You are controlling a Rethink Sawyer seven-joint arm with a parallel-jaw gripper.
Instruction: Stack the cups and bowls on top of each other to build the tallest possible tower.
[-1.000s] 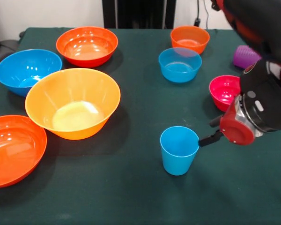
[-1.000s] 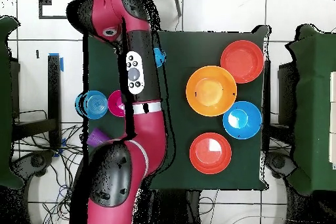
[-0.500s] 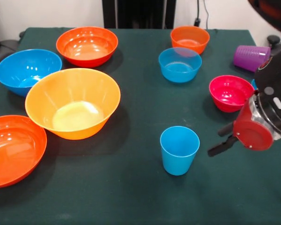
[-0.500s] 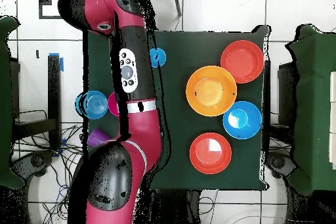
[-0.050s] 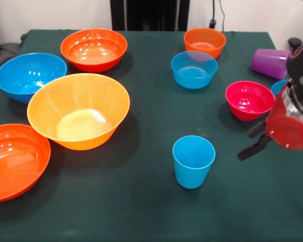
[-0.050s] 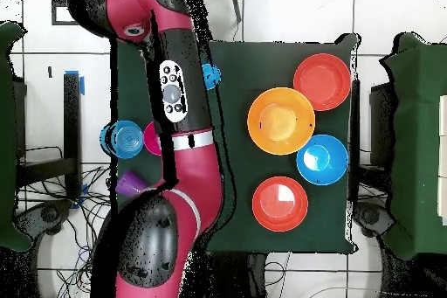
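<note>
Front view. Bench (image 5: 141,212) covered in dark green cloth, white wall behind, a dark upright panel (image 5: 149,14) at the far edge, cables at the top right. Blue cup (image 5: 193,161) upright, mouth up, alone in the near middle. Yellow bowl (image 5: 79,111) left of it; red-orange bowl (image 5: 12,160) at the near left edge, partly cut off; big blue bowl (image 5: 29,75) further back on the left; second red-orange bowl (image 5: 94,49) at the far left-centre. Small orange bowl (image 5: 204,42) far back, small blue bowl (image 5: 194,69) just in front of it. Pink bowl (image 5: 249,100) to the right. Purple cup (image 5: 270,62) lying on its side near the far right edge. Nothing stacked. Hand (image 5: 256,139) at the right edge, off the cup and empty: two dark fingers (image 5: 252,149) stick out from the red wrist with a gap between them, so spread.

Overhead view. Arm (image 6: 179,128) lies along the bench's left part and hides most of the small items; cannot tell the hand here. Bench stands on a white tiled floor (image 6: 288,15) with dark joints; cables (image 6: 74,216) trail on the floor at lower left. Four large bowls lie clear on the right half.
</note>
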